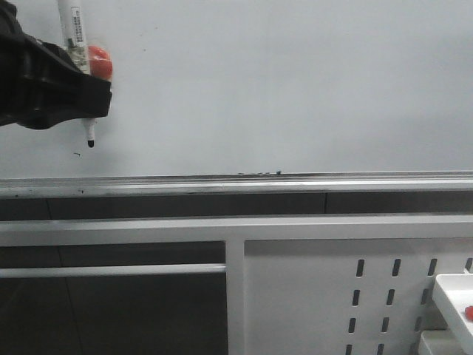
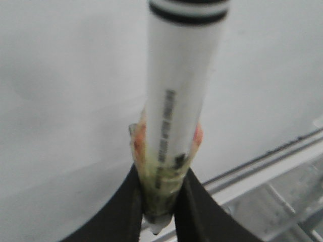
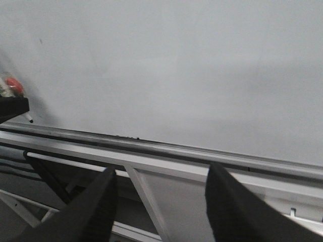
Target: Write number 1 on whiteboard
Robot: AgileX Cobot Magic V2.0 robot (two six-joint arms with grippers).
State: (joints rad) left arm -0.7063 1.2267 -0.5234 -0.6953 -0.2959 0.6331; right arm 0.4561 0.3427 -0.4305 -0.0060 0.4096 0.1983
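Left pincer (image 1: 77, 103) pinches the marker (image 1: 74, 29) upright, tip down, near the bare whiteboard (image 1: 281, 81); no number 1 is visible. Right pincer (image 3: 159, 201) is spread, well apart.

Glossy, smooth white whiteboard (image 1: 281, 81) with silver metal rail (image 1: 295, 183). Smooth white plastic marker (image 2: 181, 101). Matt black left pincer (image 1: 87, 103).

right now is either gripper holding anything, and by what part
The left gripper holds the marker pen near its tip end; the right gripper is open and empty.
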